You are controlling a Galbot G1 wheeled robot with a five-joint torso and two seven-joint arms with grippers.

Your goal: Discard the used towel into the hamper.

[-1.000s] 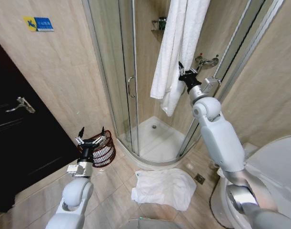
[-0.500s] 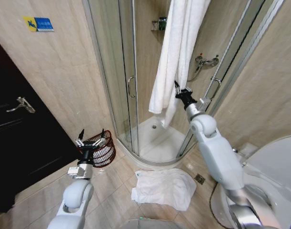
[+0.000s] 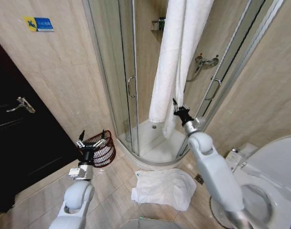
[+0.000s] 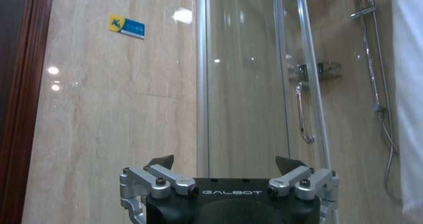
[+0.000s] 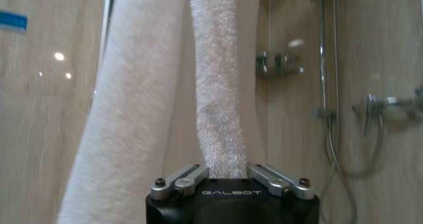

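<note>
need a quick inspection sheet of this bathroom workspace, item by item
surface: tiled floor, no spill seen
job's things: hanging white towel draped high by the shower, pulled taut; hamper on the floor beside the shower door, apparently empty
clutter: second white towel crumpled on the floor
grippers: right tool shut on the hanging white towel's lower part; left tool open, above the hamper
cables: shower hose hanging on the wall; no other seen
surroundings: glass shower enclosure, dark door, toilet, blue wall sticker
</note>
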